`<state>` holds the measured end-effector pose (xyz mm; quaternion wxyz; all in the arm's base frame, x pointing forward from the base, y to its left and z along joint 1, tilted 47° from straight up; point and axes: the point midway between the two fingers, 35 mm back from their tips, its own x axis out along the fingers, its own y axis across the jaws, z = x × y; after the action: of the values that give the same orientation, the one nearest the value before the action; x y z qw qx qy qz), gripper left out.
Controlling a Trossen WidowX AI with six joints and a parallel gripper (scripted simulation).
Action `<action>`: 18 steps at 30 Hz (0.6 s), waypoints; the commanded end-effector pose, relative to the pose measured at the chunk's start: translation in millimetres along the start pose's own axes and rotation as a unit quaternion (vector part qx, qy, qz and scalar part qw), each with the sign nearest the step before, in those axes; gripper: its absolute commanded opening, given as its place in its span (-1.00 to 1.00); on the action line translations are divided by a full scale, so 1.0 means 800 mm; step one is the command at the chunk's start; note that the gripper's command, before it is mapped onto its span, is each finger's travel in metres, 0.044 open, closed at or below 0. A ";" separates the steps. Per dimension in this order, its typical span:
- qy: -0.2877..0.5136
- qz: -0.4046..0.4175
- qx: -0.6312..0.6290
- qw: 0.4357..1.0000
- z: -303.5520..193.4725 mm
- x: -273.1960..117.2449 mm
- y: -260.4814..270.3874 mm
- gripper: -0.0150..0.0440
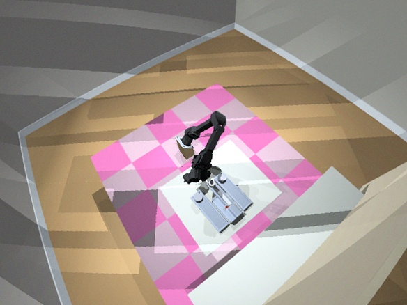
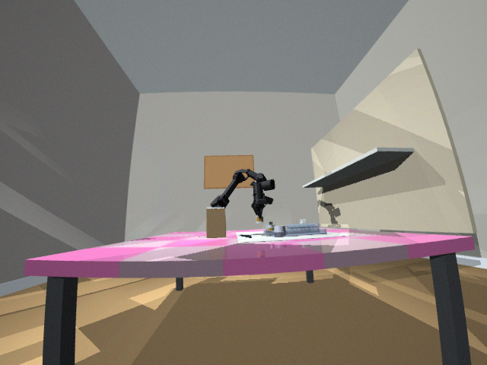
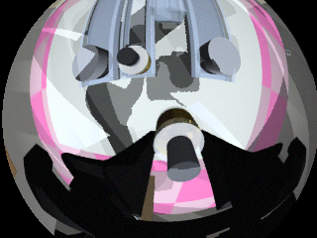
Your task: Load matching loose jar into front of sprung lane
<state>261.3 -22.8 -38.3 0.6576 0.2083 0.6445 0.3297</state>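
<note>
Jar held aloft in front of the lane rack

The end effector [image 3: 173, 178] pinches a loose jar [image 3: 178, 149] with a pale cap and amber body, carried clear above the worktop [image 2: 157, 255] — just short of the grey rack [image 3: 155, 16]. A matching jar [image 3: 134, 59] stands at the front of the middle lane; two grey cylinders [image 3: 221, 56] sit at the outer lanes' fronts. In the exterior view the held jar hangs left of the rack, above the white mat [image 2: 251, 236].
</note>
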 end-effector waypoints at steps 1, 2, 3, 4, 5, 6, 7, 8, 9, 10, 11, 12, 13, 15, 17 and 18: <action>-0.005 0.003 0.001 1.000 0.014 0.006 0.018 -0.49; -0.005 0.005 0.001 1.000 0.018 0.008 0.023 -0.49; -0.005 0.006 0.001 1.000 0.022 0.010 0.029 -0.49; -0.006 0.008 0.001 1.000 0.025 0.012 0.035 -0.49; -0.006 0.010 0.001 1.000 0.029 0.014 0.041 -0.49; -0.006 0.012 0.000 1.000 0.032 0.017 0.047 -0.49; -0.006 0.014 0.000 1.000 0.035 0.019 0.053 -0.49; -0.006 0.015 0.000 1.000 0.038 0.021 0.058 -0.49; -0.006 0.017 0.000 1.000 0.039 0.022 0.061 -0.49; -0.006 0.017 0.000 1.000 0.040 0.022 0.062 -0.49; -0.006 0.017 0.000 1.000 0.040 0.023 0.062 -0.49; -0.006 0.017 0.000 1.000 0.040 0.025 0.062 -0.49; -0.006 0.017 0.000 1.000 0.040 0.027 0.062 -0.49; -0.006 0.017 0.000 1.000 0.040 0.034 0.062 -0.49; -0.006 0.017 0.000 1.000 0.039 0.043 0.062 -0.49; -0.006 0.017 0.000 1.000 0.039 0.048 0.063 -0.49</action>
<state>283.3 37.6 -22.9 0.6570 0.2179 0.6366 0.3400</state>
